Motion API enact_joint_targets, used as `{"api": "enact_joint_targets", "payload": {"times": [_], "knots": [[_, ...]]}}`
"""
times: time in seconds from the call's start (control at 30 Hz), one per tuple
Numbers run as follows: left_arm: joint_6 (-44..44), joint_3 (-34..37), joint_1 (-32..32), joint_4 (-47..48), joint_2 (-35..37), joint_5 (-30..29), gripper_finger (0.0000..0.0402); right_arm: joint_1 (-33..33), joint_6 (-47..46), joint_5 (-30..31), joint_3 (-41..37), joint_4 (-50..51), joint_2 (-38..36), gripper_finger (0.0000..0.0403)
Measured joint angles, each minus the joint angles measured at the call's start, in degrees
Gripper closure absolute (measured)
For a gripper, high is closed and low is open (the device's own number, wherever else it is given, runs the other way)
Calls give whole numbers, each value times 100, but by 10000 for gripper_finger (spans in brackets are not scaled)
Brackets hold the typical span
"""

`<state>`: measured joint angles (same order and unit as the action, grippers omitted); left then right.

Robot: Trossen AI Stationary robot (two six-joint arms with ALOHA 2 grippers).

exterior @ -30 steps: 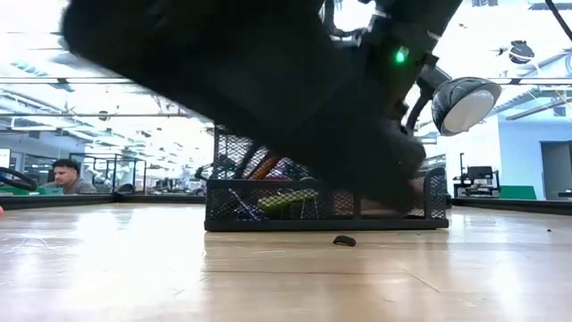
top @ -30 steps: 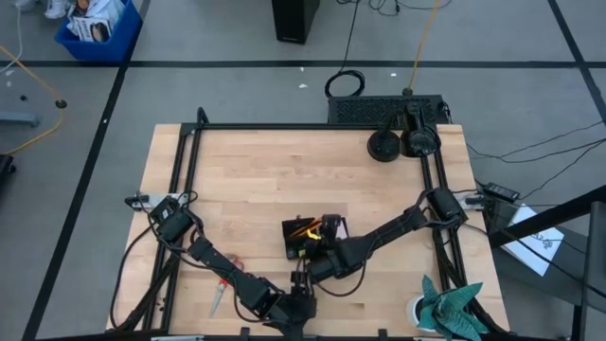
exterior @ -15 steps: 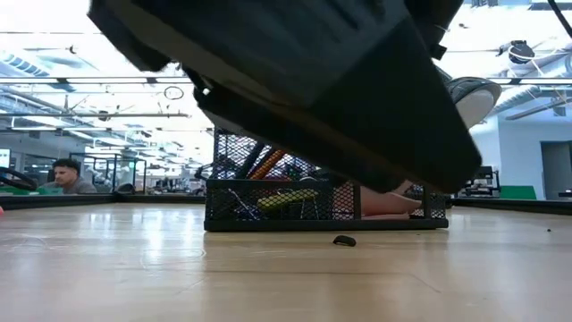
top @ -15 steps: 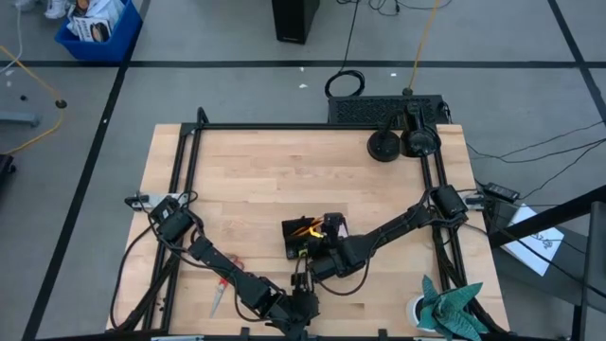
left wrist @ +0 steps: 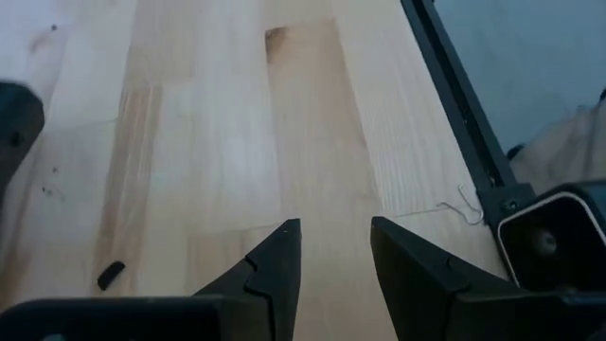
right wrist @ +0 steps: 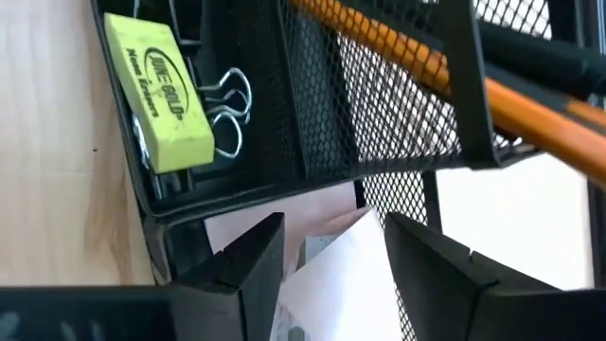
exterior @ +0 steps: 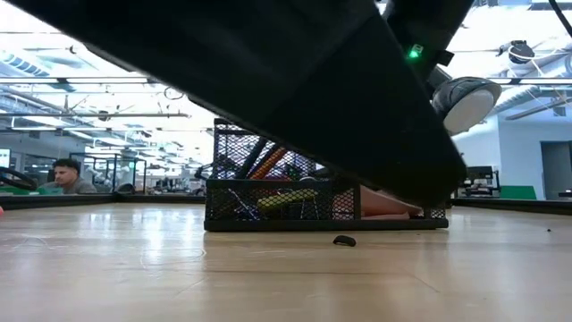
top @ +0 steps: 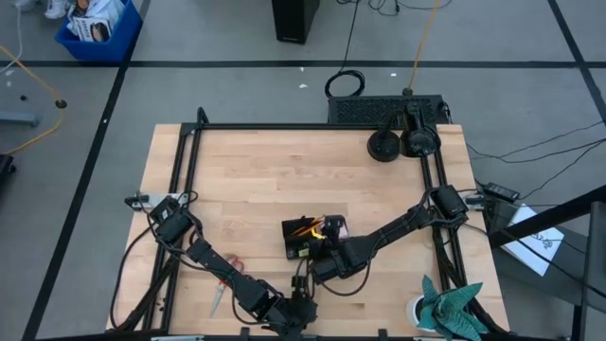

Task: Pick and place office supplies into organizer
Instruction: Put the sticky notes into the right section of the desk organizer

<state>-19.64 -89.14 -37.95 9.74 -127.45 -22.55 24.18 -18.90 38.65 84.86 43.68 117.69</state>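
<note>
Jaws on L gripper (left wrist: 331, 232) stand apart w/ nothing between, low over bare tabletop (left wrist: 208, 123) at the near edge. Scissors (top: 224, 281) lie out on the wood beside the L arm, not yet in. One loose black bit (left wrist: 111, 274) sits on the wood off to the side of the L jaws, just in front of the organizer (top: 287, 242).

If that bit is my next pick, I'd swing L over so it's centred in the gap, come straight down and pinch it across its body. It's tiny and prob skids if nudged.

R gripper (right wrist: 331, 227) is at the organizer, jaws apart over the pad (right wrist: 346, 270) in an end compartment. Can't tell if the pad lies flat. Yellow block (right wrist: 161, 90), clips (right wrist: 227, 114) and pencil (right wrist: 426, 66) are already inside. I'd lift R straight up, clear of the mesh, so nothing drags out.
</note>
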Motion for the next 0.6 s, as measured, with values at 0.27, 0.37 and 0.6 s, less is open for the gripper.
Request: {"api": "enact_joint_targets", "payload": {"times": [0.27, 0.37, 0.6], "knots": [[582, 0, 86, -26, 1, 35, 266, 22, 494, -533, -4, -428, -2, 227], [660, 0, 85, -31, 1, 35, 266, 22, 500, -746, -4, -503, -6, 220], [1130, 0, 98, 0, -1, 15, 266, 26, 361, -891, -4, -473, -11, 184]]}}
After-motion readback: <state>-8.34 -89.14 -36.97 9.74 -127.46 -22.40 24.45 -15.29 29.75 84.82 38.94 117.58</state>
